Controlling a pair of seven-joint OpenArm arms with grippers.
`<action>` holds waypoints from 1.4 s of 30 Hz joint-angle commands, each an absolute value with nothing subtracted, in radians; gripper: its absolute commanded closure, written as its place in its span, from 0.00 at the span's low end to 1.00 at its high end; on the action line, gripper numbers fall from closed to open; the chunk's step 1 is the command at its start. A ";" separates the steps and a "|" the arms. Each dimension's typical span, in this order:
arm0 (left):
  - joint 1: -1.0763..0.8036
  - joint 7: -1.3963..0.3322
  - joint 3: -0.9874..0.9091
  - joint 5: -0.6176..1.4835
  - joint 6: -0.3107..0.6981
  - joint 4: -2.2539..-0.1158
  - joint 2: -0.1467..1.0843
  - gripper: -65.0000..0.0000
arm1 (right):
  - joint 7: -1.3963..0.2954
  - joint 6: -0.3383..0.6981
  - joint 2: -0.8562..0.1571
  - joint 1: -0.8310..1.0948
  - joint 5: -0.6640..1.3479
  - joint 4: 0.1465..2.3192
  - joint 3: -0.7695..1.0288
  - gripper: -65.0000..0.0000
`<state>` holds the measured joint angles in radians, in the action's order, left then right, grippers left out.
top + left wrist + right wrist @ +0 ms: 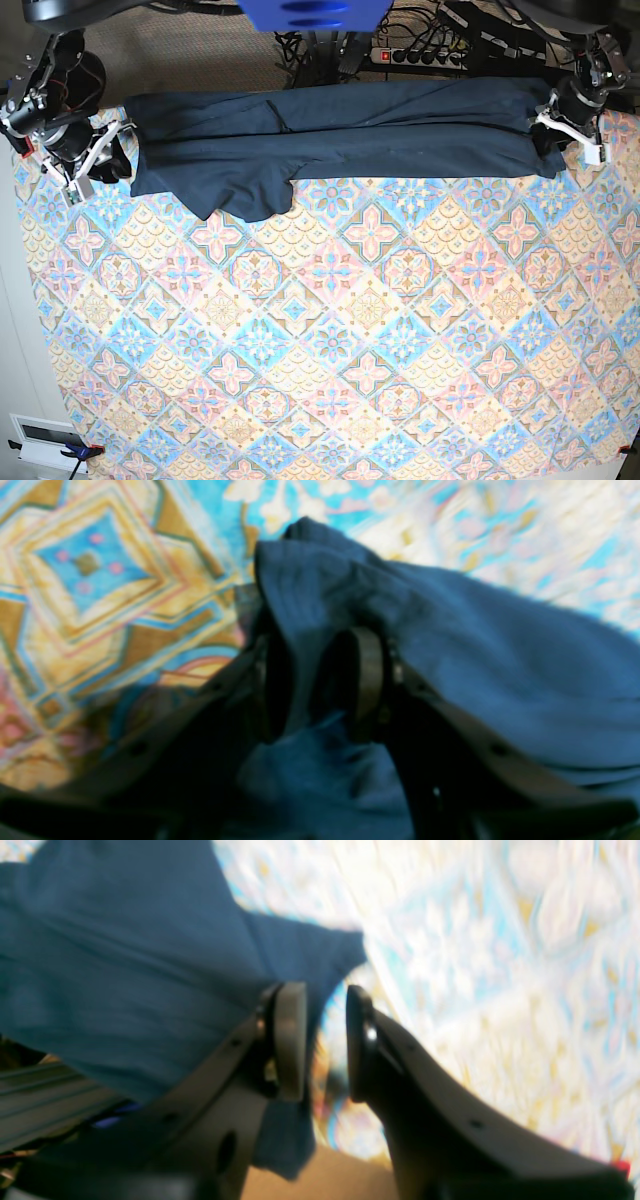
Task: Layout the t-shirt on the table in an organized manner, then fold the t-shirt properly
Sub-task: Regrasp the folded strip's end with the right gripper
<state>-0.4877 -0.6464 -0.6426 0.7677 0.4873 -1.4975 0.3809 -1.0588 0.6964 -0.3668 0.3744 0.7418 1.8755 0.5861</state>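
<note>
The dark navy t-shirt (pixel 340 135) lies stretched in a long band along the far edge of the table (pixel 330 330), with one flap hanging toward me at the left. My left gripper (pixel 568 122) is at the shirt's right end. In the left wrist view its jaws (pixel 320 640) stand apart, and bunched t-shirt (pixel 500 655) cloth lies loose between the pads. My right gripper (pixel 103 152) is at the shirt's left end. In the right wrist view it is open (pixel 324 990) with only patterned table (pixel 475 965) in the gap, and the t-shirt (pixel 125 965) edge lies beside its left finger.
A power strip and cables (pixel 440 50) lie on the floor behind the table's far edge. A metal rail (pixel 45 1100) runs past the table's side near my right gripper. A white box (pixel 45 440) sits off the front left corner.
</note>
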 commanded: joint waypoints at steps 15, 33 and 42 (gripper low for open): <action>-0.440 -0.780 -0.723 0.895 0.489 -1.511 0.404 0.68 | -1.046 0.698 -0.386 0.136 0.760 1.903 0.374 0.79; -0.440 -0.777 -0.723 0.895 0.489 -1.511 0.404 0.68 | -1.036 0.698 -0.387 0.001 0.558 1.670 0.154 0.63; -0.440 -0.776 -0.723 0.895 0.489 -1.511 0.404 0.68 | -1.035 0.698 -0.387 -0.008 0.558 1.595 0.120 0.63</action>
<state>-0.4381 -0.7937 -0.7143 0.8791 0.4828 -1.4967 0.3847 -1.0447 0.6964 -0.3737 0.0025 0.5449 1.5822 0.1158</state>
